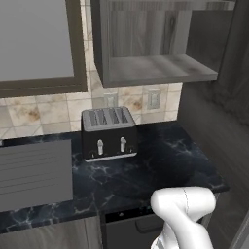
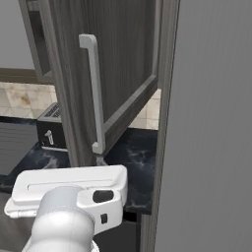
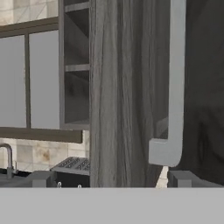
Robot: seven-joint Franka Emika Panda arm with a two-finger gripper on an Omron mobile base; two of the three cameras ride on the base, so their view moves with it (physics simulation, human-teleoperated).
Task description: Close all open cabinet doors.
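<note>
Upper cabinet door [image 2: 123,69] stands wide open above the tabletop's [image 1: 160,160] right end, unclosed; jaws spread, empty, near its handle [image 3: 175,83].

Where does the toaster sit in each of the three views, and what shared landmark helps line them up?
Left base view: toaster mid-picture on the dark counter, against the wall.
Right base view: toaster at the left edge, partly hidden by the open cabinet door.
Hand view: toaster low, left of centre, beside the door's edge.
Shared landmark: the beige tiled wall behind it.
</note>
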